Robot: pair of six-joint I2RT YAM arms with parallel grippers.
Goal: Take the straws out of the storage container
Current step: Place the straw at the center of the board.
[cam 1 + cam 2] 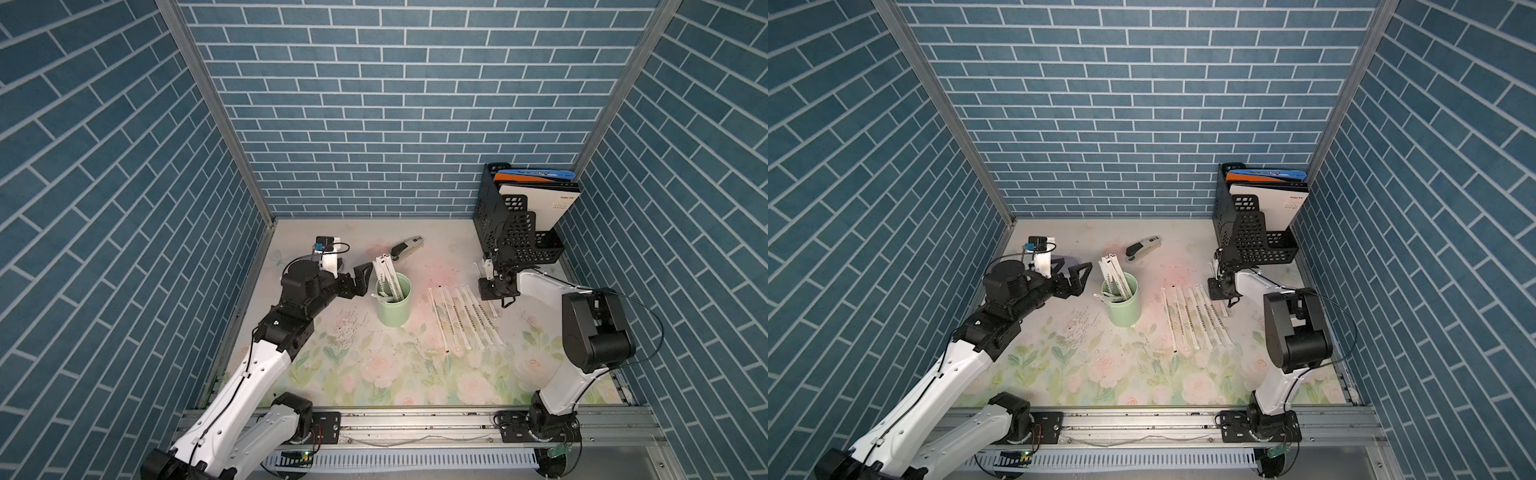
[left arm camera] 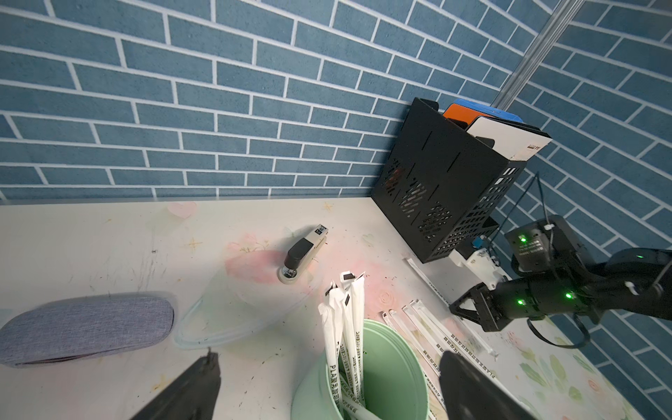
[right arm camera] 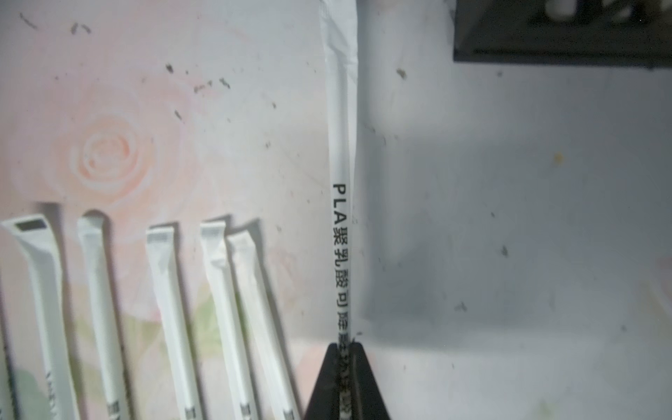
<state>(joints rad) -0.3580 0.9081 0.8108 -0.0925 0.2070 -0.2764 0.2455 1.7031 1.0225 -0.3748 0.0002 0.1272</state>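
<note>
The storage container, a mint-green cup [image 1: 392,309] [image 1: 1122,309] [image 2: 392,363], stands upright left of centre with several white wrapped straws [image 1: 386,276] [image 1: 1115,277] [image 2: 345,320] leaning in it. My left gripper [image 1: 360,281] [image 1: 1069,274] [image 2: 327,392] is open just left of the cup, its fingers [image 2: 196,385] level with the rim. Several more straws [image 1: 461,318] [image 1: 1192,318] [image 3: 163,309] lie in a row on the table right of the cup. At the right end of that row, my right gripper [image 1: 490,291] [image 1: 1219,291] [image 3: 345,345] is shut on one straw [image 3: 342,163] low over the table.
A black perforated file holder [image 1: 511,232] [image 2: 447,189] with folders fills the back right corner, close behind the right gripper. A stapler [image 1: 407,247] [image 2: 302,251] lies behind the cup. A grey pouch [image 2: 83,327] lies near the left gripper.
</note>
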